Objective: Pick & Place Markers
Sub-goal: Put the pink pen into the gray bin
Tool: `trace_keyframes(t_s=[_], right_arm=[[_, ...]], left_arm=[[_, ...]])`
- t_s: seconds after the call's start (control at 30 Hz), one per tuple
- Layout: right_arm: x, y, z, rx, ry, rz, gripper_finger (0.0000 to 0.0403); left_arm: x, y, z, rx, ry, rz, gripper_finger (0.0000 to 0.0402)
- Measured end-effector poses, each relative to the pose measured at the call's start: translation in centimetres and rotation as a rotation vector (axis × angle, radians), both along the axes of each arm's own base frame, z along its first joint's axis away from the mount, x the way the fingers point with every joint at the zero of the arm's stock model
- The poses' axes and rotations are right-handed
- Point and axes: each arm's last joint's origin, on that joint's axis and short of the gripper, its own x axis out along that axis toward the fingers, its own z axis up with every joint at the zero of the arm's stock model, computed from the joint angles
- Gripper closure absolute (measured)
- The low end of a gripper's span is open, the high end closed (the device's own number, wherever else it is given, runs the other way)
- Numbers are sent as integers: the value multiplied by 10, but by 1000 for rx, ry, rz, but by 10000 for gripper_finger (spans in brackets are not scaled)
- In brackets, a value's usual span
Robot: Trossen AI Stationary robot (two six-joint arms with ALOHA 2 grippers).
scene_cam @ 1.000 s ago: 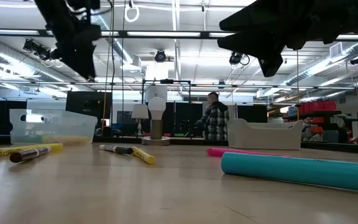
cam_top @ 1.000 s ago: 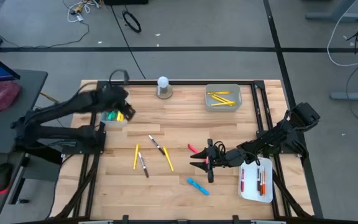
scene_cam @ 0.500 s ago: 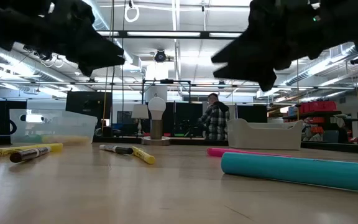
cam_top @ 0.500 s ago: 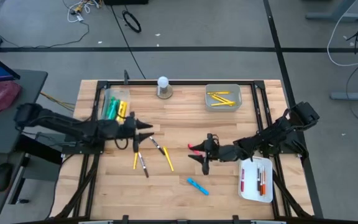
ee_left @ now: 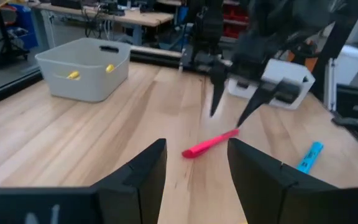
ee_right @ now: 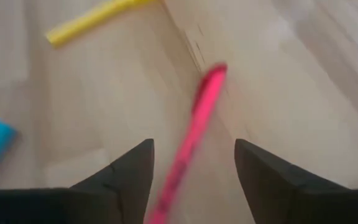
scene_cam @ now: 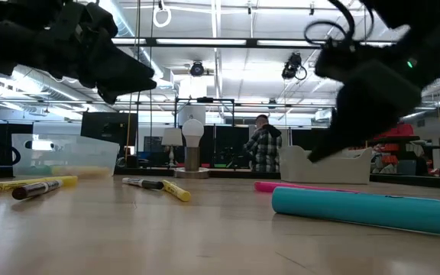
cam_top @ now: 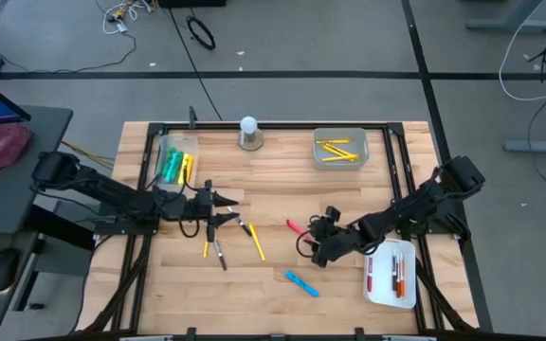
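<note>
Hovering over pink marker (ee_right: 191, 134), right tool (ee_right: 191, 171) spread wide, marker between fingers, ungripped; left tool (ee_left: 194, 165) parted, empty.

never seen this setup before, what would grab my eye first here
The right gripper hangs with open jaws over a pink marker near the table's middle. Facing it from the left side, the left gripper hovers open above scattered yellow and dark markers. A blue marker lies alone toward the near edge.
</note>
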Motion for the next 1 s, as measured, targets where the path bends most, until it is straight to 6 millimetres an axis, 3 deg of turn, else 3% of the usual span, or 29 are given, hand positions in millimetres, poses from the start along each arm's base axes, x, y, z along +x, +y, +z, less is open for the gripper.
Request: trace_keyframes(t_s=[0.43, 0.87, 1.0], right_arm=[[-21, -11, -63, -34, -20, -70, 240], [-20, -11, -68, -74, -36, -13, 384], [-18, -12, -58, -56, -88, -57, 384]], left_arm=[[5, -1, -2, 3, -30, -2, 223], [4, -10, 1, -8, -60, -50, 223], [4, -10, 2, -7, -70, -50, 223]])
